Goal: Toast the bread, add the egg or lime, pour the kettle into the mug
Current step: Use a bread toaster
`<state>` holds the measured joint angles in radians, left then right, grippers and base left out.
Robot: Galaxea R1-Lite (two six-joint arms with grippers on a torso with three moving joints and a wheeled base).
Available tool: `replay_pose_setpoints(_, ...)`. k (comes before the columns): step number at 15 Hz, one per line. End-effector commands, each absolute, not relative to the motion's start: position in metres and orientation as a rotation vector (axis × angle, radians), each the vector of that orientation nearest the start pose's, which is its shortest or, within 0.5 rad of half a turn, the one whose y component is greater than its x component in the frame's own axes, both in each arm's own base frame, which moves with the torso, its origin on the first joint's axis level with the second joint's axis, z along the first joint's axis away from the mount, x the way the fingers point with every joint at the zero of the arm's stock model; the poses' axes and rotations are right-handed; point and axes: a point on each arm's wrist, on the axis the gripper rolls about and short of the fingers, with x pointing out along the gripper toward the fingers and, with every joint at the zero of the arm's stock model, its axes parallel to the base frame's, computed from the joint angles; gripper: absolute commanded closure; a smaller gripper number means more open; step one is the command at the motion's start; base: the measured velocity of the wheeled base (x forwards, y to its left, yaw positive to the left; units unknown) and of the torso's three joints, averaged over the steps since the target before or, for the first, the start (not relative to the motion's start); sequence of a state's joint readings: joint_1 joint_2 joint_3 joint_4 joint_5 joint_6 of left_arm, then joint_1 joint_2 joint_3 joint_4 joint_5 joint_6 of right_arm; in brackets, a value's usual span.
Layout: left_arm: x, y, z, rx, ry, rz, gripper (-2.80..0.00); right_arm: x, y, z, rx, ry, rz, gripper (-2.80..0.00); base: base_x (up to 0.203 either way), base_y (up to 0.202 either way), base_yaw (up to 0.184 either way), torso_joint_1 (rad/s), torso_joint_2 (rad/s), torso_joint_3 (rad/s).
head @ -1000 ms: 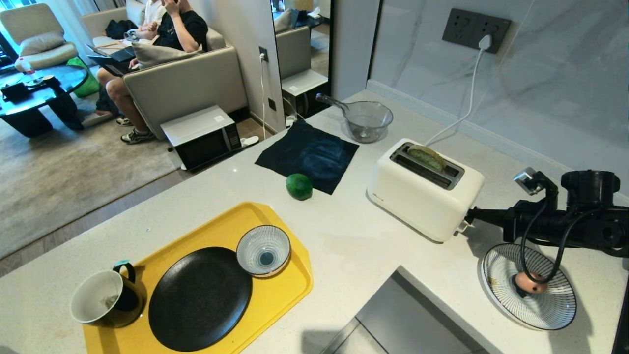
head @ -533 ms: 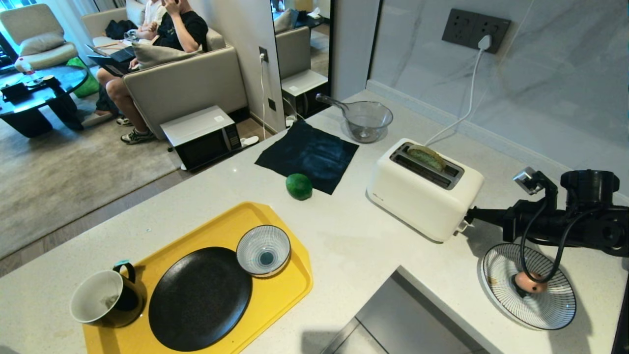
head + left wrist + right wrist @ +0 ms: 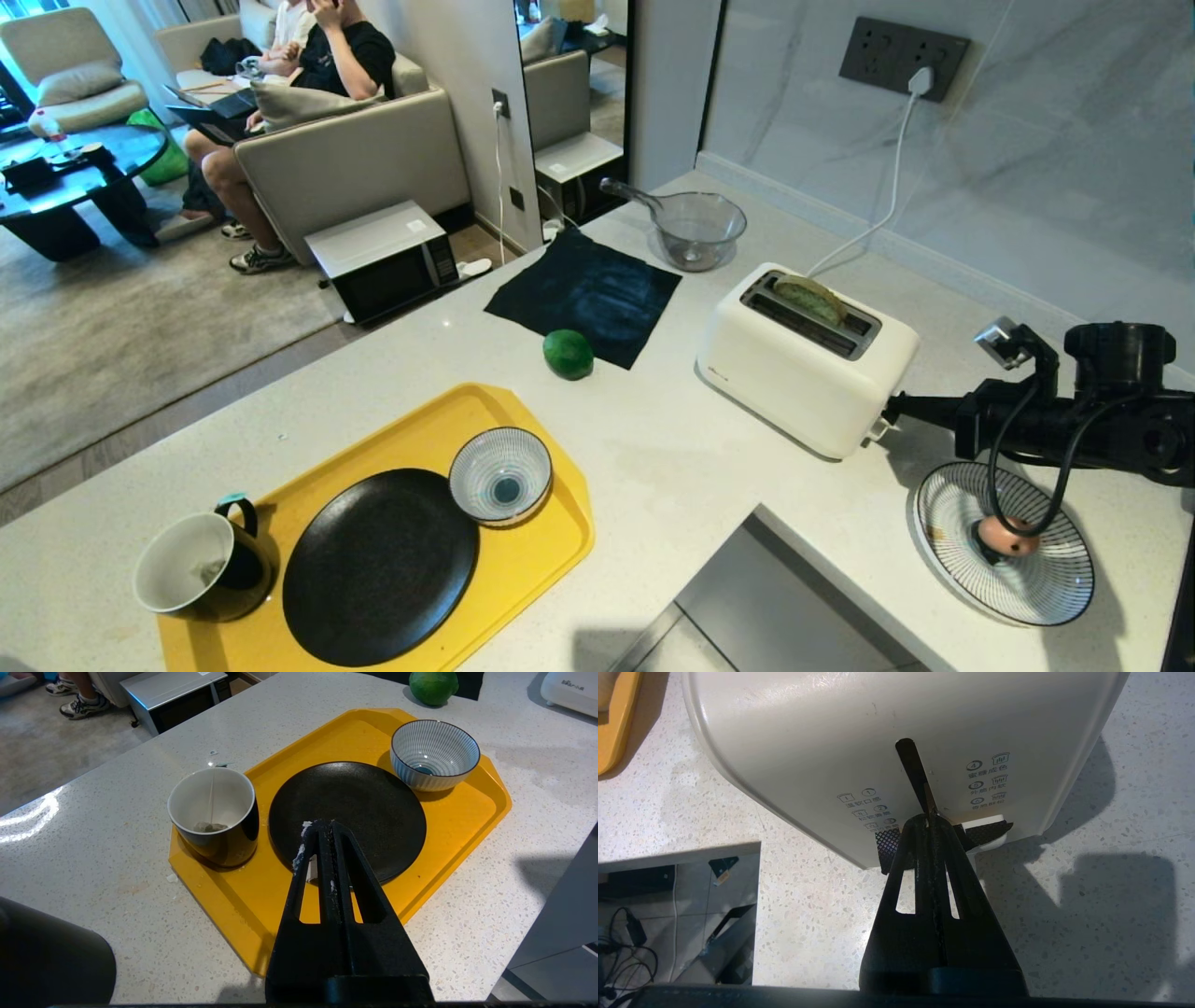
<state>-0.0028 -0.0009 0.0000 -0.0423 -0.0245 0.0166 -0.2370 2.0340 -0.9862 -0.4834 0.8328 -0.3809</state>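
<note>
Nothing has shifted since a second ago: arms, toaster and dishes all sit where they did.

Right gripper (image 3: 930, 820): fingers pressed together, nothing held between them; tips at the foot of the lever slot on the end face of the white toaster (image 3: 805, 359), on the lever tab (image 3: 987, 833). In the head view the arm reaches in level from the right.

Left gripper (image 3: 324, 828): fingers closed flat against each other, empty, poised above the black plate (image 3: 348, 816); arm outside the head view.

Bread (image 3: 810, 299): pale green slice, standing partly out of the far slot of the toaster.

Lime (image 3: 568, 355): on the counter (image 3: 672, 467), touching the near edge of the dark cloth (image 3: 586, 294).

Egg (image 3: 1006, 539): pinkish, lying on the striped plate (image 3: 1004, 546) at the right, partly behind the arm's cable.

Mug (image 3: 214, 816): black with white interior, a tea bag inside, on the corner of the yellow tray (image 3: 460, 812) just beside the black plate.

Striped bowl (image 3: 434, 755): on the tray, far side of the plate.

Clear measuring jug (image 3: 695, 229): beyond the cloth.

Black cylindrical object (image 3: 1120, 355): left of the tray, in the near left corner of the left wrist view, too hidden to identify.

Two people (image 3: 308, 56): seated on a sofa in the background.
</note>
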Motion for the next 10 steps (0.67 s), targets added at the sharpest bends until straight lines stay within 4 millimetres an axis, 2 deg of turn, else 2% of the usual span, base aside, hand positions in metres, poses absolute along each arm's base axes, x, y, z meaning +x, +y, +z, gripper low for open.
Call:
replay_pose_setpoints(1,-0.0217,-0.0005,0.0752,0.017,-0.028,-0.027,0.0,0.3611,-0.0697,0.1036,-0.073,0.369,0.666,0.0,0.0,0.0,0.0,0.0,0.0,0.0)
replay_pose_setpoints(10,-0.0217,-0.0005,0.0752,0.017,-0.028,-0.026,0.0,0.3614,-0.0704,0.1043,-0.074,0.367,0.664,0.0,0.0,0.0,0.0,0.0,0.0,0.0)
